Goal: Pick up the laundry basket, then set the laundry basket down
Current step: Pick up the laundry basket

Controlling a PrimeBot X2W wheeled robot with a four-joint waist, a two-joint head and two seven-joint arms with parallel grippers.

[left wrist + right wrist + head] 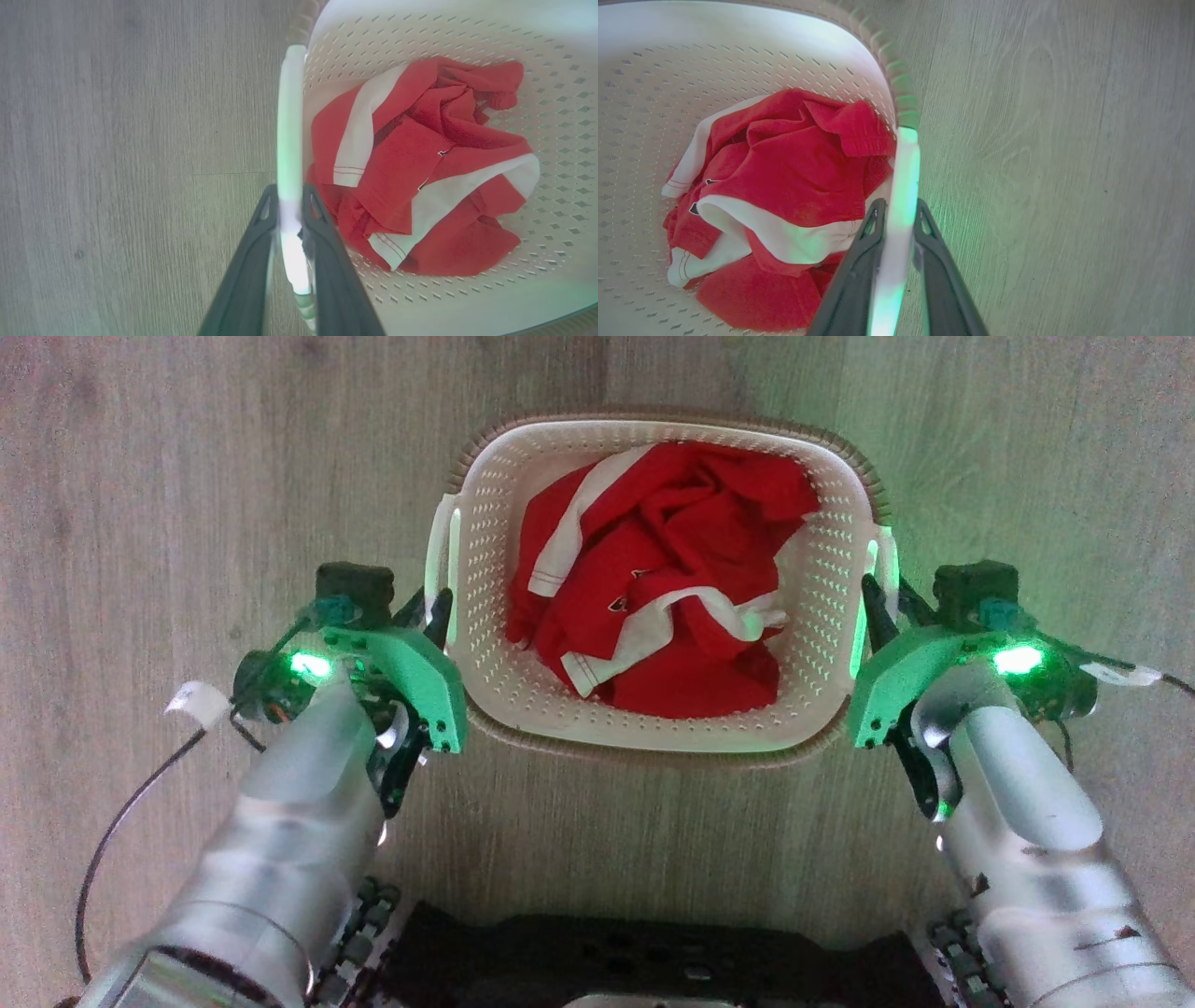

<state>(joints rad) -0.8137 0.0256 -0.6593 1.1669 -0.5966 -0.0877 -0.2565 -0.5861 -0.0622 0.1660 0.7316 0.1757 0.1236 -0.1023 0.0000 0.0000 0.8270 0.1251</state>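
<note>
Fingers of the left gripper (289, 192) and right gripper (899, 206) pinch the white side handles (289, 116) of the cream perforated plastic laundry basket (523, 683); likely light and stiff.

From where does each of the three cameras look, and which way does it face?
Head view: on the robot's head, facing down at the laundry basket on the wood floor; pale forearms, left gripper and right gripper show.
Left wrist view: on the left wrist, looking along its fingers, which clasp the left handle.
Right wrist view: likewise, fingers clasping the right handle.
Shared: all three see the red and white garment inside.
</note>
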